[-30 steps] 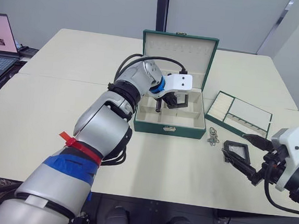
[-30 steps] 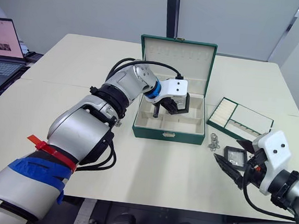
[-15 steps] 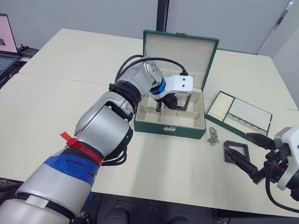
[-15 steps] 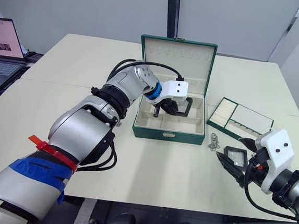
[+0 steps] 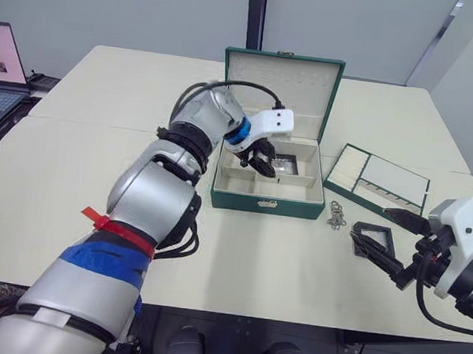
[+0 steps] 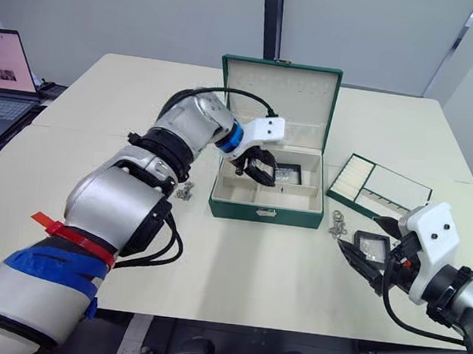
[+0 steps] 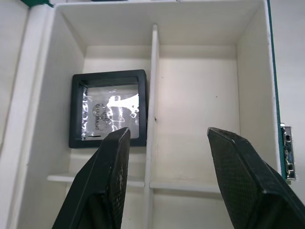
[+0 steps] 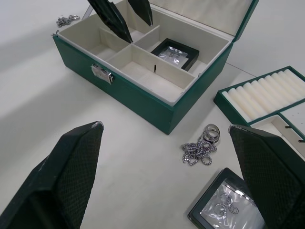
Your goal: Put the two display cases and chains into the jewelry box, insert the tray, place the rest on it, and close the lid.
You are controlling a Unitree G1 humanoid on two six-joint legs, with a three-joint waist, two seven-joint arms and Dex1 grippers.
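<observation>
— Where do the display cases lie?
— One display case lies flat in the rear right compartment of the jewelry box, against the centre divider. The other display case sits on the desk to the right of the box, just in front of the tray.

— And the left tool?
— The left tool hangs over the open box with its fingers spread apart, holding nothing — the case in the box lies just beyond its fingertips.

— The right tool?
— The right tool is held well above the desk near the second case, its two fingers wide apart, not gripping.

— The chains?
— One bunch of chains lies with a ring on the desk between the box front and the second case; another small bunch lies on the desk left of the box.

— The lid?
— The lid stands upright behind the box, cream lining facing forward.
</observation>
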